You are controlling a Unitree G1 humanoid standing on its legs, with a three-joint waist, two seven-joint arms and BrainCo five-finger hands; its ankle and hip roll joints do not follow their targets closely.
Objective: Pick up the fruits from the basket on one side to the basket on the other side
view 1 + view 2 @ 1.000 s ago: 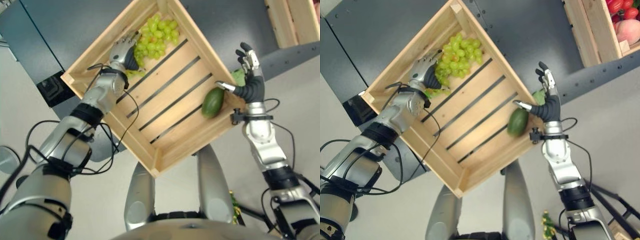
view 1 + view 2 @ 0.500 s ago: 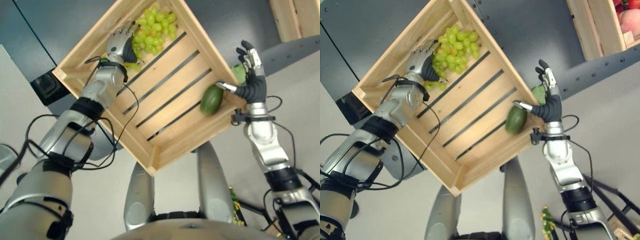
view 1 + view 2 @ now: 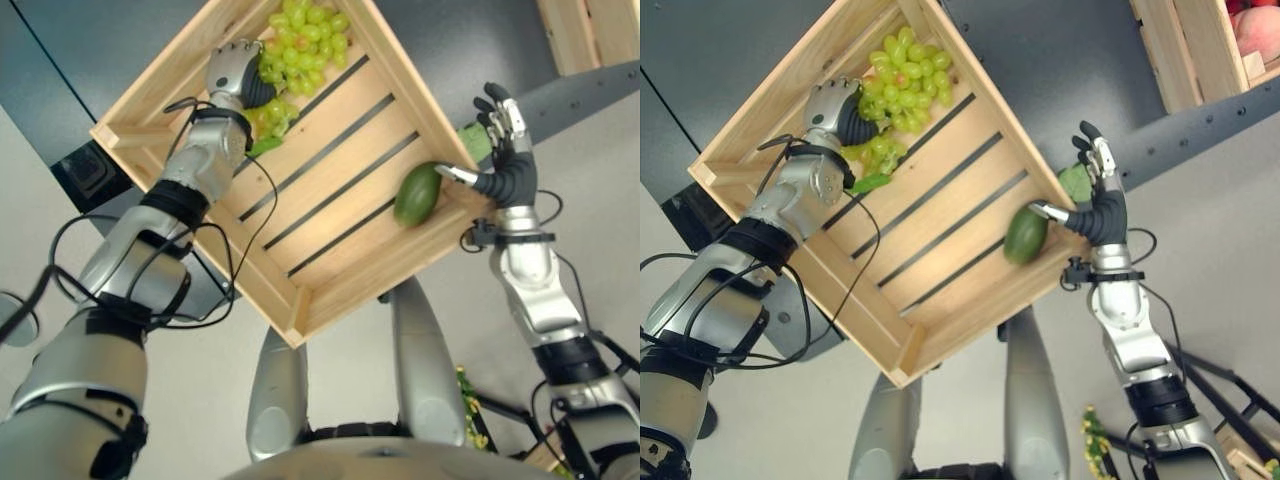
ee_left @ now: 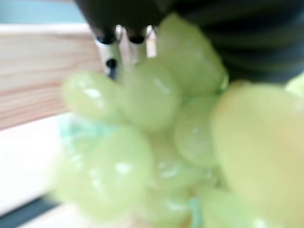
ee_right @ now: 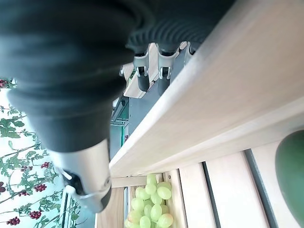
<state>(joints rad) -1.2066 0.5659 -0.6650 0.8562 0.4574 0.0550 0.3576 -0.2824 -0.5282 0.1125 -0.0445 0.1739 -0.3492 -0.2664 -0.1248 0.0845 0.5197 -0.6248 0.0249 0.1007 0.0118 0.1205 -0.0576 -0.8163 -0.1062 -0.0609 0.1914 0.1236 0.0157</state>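
**Grapes under the left hand, avocado by the right**

Left hand [image 3: 232, 75] at upper left of the frame, down among the grapes [image 3: 300, 30] in the wooden crate [image 3: 330, 290]; fingers closing round the bunch. Close up from the wrist, pale green grapes [image 4: 142, 142] pressed right against the dark cover. Right hand [image 3: 505, 150] at right of the frame, raised outside the crate's right wall, fingers straight and spread, thumb reaching over the rim toward the avocado [image 3: 417, 194] and holding nothing. Avocado lying inside, against that same wall, long axis slanting away from it, just left of the thumb and clearly nearer the right hand. Something green [image 3: 476, 140] tucked behind the right palm, too hidden to name. Second crate [image 3: 1200, 60] with red fruit at upper right, well apart: likely the destination. Next the left hand probably lifts the grapes.
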